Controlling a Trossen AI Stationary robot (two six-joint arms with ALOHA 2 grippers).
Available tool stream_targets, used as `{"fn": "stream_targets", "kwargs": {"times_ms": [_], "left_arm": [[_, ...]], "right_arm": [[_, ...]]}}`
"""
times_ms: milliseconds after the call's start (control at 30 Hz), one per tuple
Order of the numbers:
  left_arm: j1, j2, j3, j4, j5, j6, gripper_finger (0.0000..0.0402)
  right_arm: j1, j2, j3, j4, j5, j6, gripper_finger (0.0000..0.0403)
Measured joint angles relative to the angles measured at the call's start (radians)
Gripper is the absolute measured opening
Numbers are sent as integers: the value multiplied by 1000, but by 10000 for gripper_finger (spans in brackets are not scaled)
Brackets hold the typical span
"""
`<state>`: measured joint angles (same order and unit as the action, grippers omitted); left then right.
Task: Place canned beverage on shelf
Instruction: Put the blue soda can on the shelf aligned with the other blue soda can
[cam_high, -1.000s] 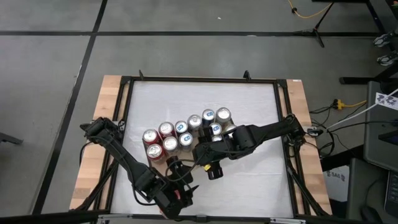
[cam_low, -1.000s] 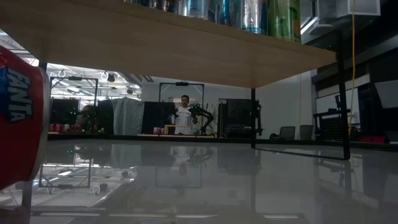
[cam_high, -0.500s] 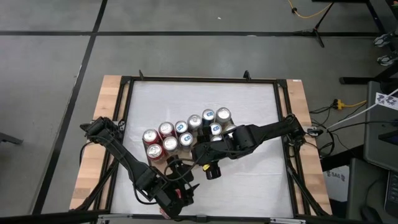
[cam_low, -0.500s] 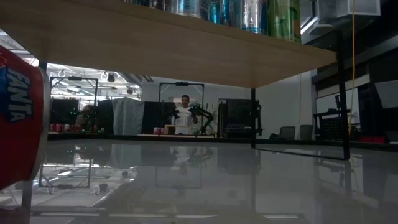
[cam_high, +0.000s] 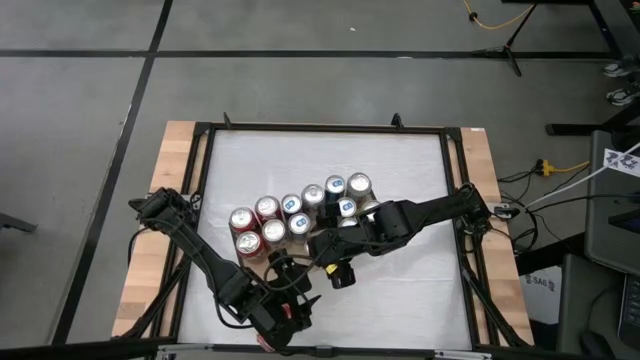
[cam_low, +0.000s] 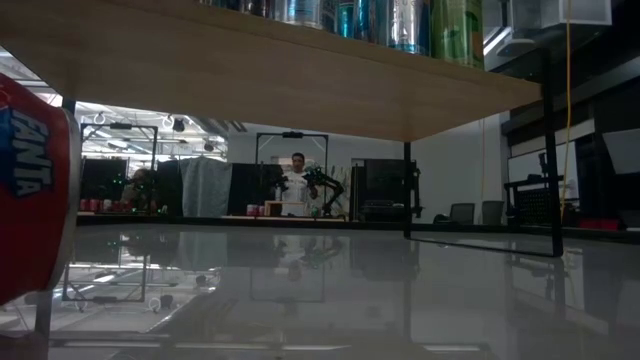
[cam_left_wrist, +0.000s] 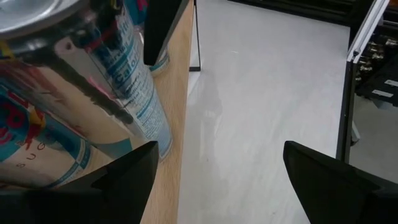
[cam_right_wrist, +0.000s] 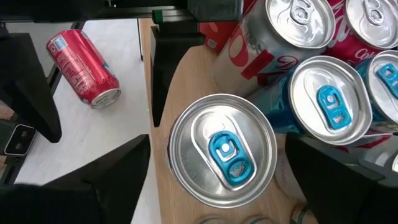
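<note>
Looking down on the white bench (cam_high: 420, 290), I see a cluster of upright cans (cam_high: 300, 215) about mid-bench. From bench level they stand on the shelf (cam_low: 250, 70), a light wooden board on thin black legs.

The right gripper (cam_right_wrist: 214, 186) hangs over the near side of the cluster, above a silver can with a blue tab (cam_right_wrist: 222, 149) that stands at the shelf's edge. Its jaws are open, one finger on each side of that can, not touching it.

The left gripper (cam_left_wrist: 214, 180) waits close to the bench's near edge, jaws open and empty, with shelf cans beside it.

A red can (cam_right_wrist: 84, 68) lies on its side on the bench, below the shelf.
</note>
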<state>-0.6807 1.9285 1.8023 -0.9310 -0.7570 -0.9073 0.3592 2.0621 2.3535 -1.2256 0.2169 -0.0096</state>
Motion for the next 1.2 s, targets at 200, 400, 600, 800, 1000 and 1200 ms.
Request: {"fn": "stream_targets", "kwargs": {"times_ms": [200,400,600,800,1000,1200], "left_arm": [[-2,0,0,1,0,0,336],[-3,0,0,9,23,0,336],[-3,0,0,50,116,-3,336],[-1,0,0,123,92,0,333],[2,0,0,137,58,0,297],[4,0,0,141,-33,-1,240]], "right_arm": [[0,-7,2,-6,0,0,371],[0,-35,2,-13,1,0,372],[0,-74,3,-58,1,0,372],[0,-103,3,-122,3,0,372],[0,-107,0,-115,-3,1,372],[0,-100,-8,-115,-21,4,372]]}}
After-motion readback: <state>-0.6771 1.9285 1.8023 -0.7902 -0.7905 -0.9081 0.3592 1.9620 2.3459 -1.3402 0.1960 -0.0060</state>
